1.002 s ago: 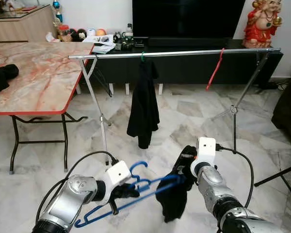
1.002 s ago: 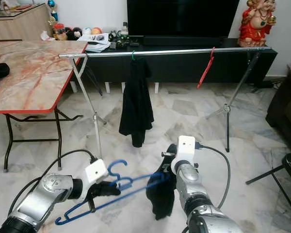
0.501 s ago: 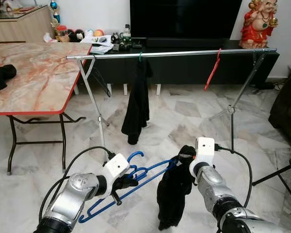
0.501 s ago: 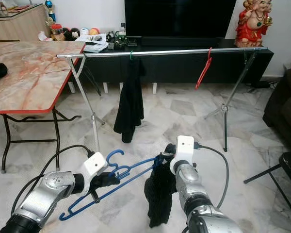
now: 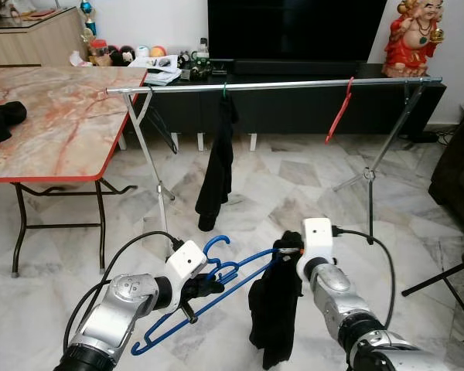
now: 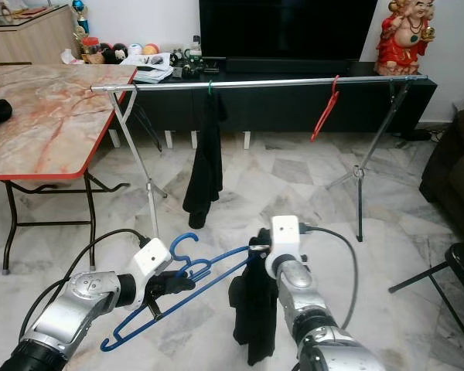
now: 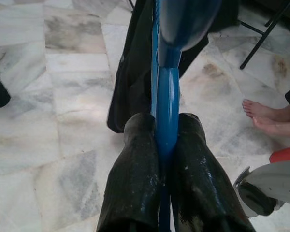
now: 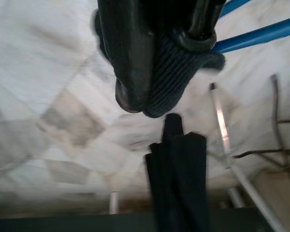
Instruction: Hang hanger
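Our left gripper (image 7: pixel 165 145) had its two black fingers (image 7: pixel 135 174) pressed together on the blue hanger (image 5: pixel 216 297), which we held low over the marble floor (image 5: pixel 294 178), its hook (image 5: pixel 216 247) pointing up and its far end reaching toward our right gripper (image 5: pixel 288 249). That one pinched a dark knitted garment (image 5: pixel 274 313) draped over the hanger's far end and hanging down. Ahead of us stood the metal rail (image 5: pixel 278 84), well apart from the hanger. On it hung a black garment (image 5: pixel 216 170) and a red hanger (image 5: pixel 340 112). A table (image 5: pixel 54 116) stood to our left.
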### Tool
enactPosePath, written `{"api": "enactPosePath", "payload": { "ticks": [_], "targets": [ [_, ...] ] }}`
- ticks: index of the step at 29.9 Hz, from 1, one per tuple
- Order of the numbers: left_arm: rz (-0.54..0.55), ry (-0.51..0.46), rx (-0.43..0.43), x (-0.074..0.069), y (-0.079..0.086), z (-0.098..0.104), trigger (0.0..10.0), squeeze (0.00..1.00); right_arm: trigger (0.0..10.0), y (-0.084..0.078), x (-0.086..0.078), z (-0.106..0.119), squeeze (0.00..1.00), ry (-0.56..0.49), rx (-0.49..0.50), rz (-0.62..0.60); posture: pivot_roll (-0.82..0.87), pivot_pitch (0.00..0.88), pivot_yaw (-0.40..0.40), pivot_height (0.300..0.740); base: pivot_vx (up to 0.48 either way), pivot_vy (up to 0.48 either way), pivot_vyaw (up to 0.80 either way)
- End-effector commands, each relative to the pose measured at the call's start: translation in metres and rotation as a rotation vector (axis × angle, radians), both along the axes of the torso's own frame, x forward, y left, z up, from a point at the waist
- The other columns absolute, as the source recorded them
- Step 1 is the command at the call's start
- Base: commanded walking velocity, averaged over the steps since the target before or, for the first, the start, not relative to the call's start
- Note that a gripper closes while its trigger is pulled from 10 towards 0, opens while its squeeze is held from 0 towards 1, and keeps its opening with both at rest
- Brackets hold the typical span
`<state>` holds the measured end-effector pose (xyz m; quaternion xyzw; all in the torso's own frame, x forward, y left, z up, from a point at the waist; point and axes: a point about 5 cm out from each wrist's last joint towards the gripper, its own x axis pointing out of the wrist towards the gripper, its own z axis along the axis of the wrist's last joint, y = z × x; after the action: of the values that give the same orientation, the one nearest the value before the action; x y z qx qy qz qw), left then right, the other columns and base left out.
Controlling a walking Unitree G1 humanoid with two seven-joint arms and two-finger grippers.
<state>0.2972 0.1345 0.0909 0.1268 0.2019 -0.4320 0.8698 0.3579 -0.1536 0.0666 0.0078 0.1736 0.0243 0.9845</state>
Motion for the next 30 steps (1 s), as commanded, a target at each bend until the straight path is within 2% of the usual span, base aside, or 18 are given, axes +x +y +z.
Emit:
{"api": "enactPosePath", "payload": {
  "ticks": [1, 5, 8, 14, 18, 20, 24, 25, 26, 30],
  "targets": [
    [-0.028, -0.004, -0.003, -0.001, -0.003, 0.004, 10.0, 0.00, 10.0, -0.005, 0.004, 0.007, 0.00, -0.027, 0.017, -0.050, 0.14, 0.000, -0.036, 0.740, 0.000, 0.000, 0.00],
    [-0.063, 0.020, -0.012, -0.004, -0.006, 0.004, 10.0, 0.00, 10.0, -0.006, 0.005, 0.009, 0.00, -0.031, 0.033, -0.076, 0.14, 0.000, -0.036, 0.740, 0.000, 0.000, 0.00],
    [-0.069, 0.018, -0.015, -0.005, -0.007, 0.005, 10.0, 0.00, 10.0, -0.008, 0.006, 0.010, 0.00, -0.028, 0.081, -0.124, 0.15, 0.000, -0.036, 0.740, 0.000, 0.000, 0.00],
    [-0.075, 0.028, -0.012, -0.005, -0.007, 0.004, 10.0, 0.00, 10.0, -0.006, 0.006, 0.009, 0.00, -0.024, 0.129, -0.122, 0.15, 0.000, -0.036, 0.740, 0.000, 0.000, 0.00],
    [-0.090, 0.041, 0.006, -0.006, -0.009, 0.002, 10.0, 0.00, 10.0, 0.000, 0.006, 0.008, 0.00, -0.005, 0.216, -0.120, 0.15, 0.000, -0.036, 0.740, 0.000, 0.000, 0.00],
    [-0.088, 0.047, 0.021, -0.006, -0.009, 0.001, 10.0, 0.00, 10.0, 0.007, 0.007, 0.010, 0.00, -0.008, 0.268, -0.092, 0.16, 0.000, -0.036, 0.740, 0.000, 0.000, 0.00],
    [-0.067, 0.052, 0.040, -0.005, -0.007, -0.001, 10.0, 0.00, 10.0, 0.017, 0.010, 0.014, 0.00, -0.021, 0.309, -0.024, 0.15, 0.000, -0.034, 0.740, 0.000, 0.000, 0.00],
    [-0.064, 0.053, 0.043, -0.004, -0.007, -0.002, 10.0, 0.00, 10.0, 0.023, 0.010, 0.016, 0.00, -0.026, 0.317, 0.027, 0.15, 0.000, -0.034, 0.740, 0.000, 0.000, 0.00],
    [-0.066, 0.052, 0.044, -0.004, -0.007, -0.001, 10.0, 0.00, 10.0, 0.029, 0.010, 0.017, 0.00, -0.030, 0.318, 0.074, 0.15, 0.000, -0.034, 0.740, 0.000, 0.000, 0.00],
    [-0.047, 0.037, 0.045, -0.001, -0.007, 0.000, 10.0, 0.00, 10.0, 0.034, 0.009, 0.016, 0.00, -0.017, 0.320, 0.112, 0.15, 0.000, -0.033, 0.740, 0.000, 0.000, 0.00]
  ]
}}
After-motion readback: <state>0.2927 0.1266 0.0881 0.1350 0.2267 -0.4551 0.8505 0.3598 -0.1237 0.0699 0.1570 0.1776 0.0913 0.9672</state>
